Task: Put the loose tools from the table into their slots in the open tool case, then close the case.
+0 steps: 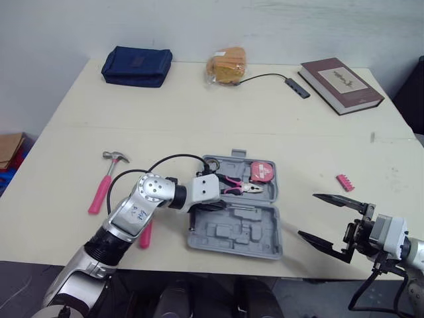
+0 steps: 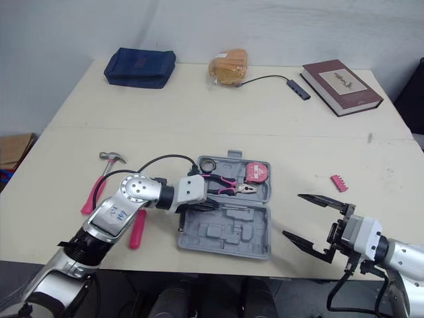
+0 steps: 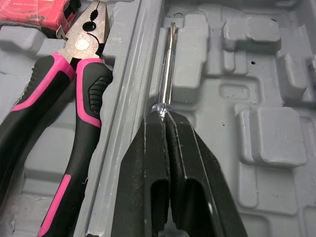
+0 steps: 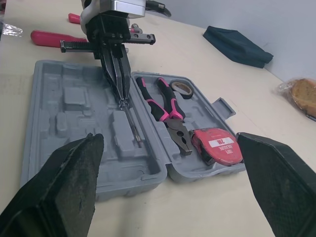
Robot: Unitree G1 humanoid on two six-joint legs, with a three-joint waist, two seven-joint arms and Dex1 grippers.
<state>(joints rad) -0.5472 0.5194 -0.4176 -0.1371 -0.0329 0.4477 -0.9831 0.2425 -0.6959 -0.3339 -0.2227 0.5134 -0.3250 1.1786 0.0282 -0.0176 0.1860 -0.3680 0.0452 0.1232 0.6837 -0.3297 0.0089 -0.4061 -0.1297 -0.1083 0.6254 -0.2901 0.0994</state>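
Now, nearest you and right of the tool case [image 1: 265,242], your right gripper [image 1: 307,214] hangs spread wide, holding nothing. Over the case's near half, your left gripper [image 3: 164,116] is pinched tight on a screwdriver [image 3: 168,64] lying beside the hinge. Pliers [image 1: 240,187] and a tape measure [image 1: 262,171] sit in the far half. A hammer [image 1: 106,180] lies left of the case.

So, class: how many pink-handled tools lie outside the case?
2: a hammer left of the case, and a pink handle nearer, partly hidden under the left arm.
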